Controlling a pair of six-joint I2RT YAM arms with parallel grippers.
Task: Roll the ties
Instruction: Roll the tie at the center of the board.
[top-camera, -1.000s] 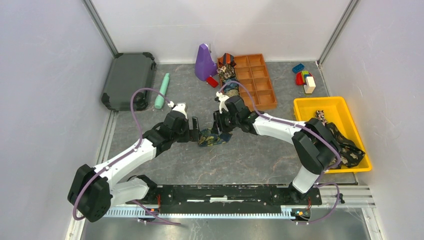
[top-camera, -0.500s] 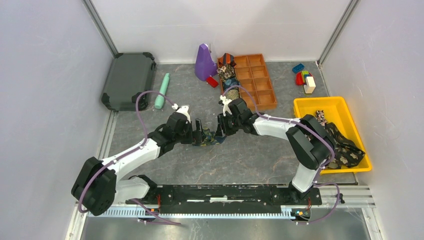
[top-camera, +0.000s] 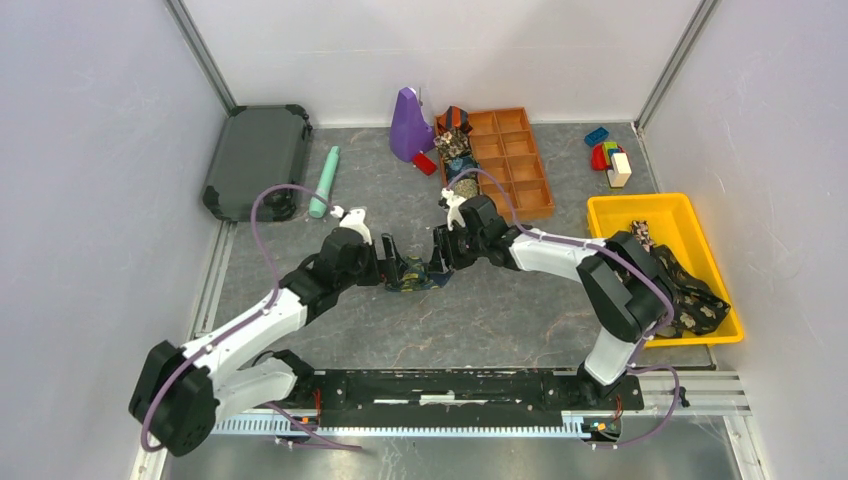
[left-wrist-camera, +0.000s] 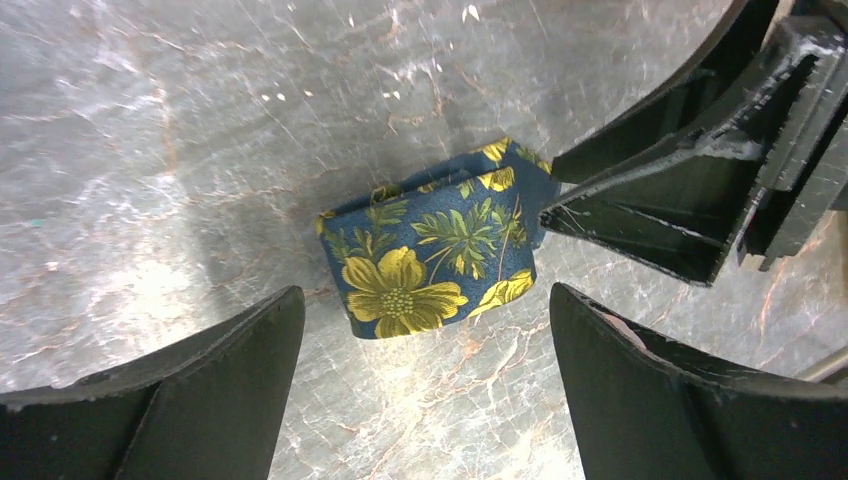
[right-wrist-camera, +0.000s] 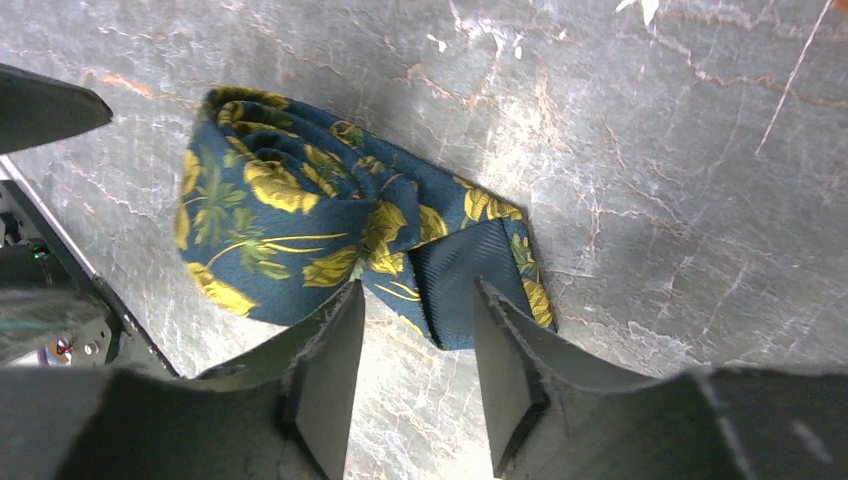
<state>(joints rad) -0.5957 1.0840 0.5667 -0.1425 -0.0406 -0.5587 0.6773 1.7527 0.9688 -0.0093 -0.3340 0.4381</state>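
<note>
The left pincer (left-wrist-camera: 427, 300) is spread wide at the bench (top-camera: 500, 320) middle; the right pincer (right-wrist-camera: 418, 288) faces it, fingers a little apart.

Top cam: tie (top-camera: 412, 280) too small for me, half hidden by right gripper (top-camera: 437, 270). Wrist cam: its near edge sits behind fingers (right-wrist-camera: 325, 385); can't tell if I'm gripping it.

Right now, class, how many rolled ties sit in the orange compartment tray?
4, all in the orange tray's left column: a far roll, two middle rolls, and a near roll partly hidden by the right arm. Others may be hidden.
</note>
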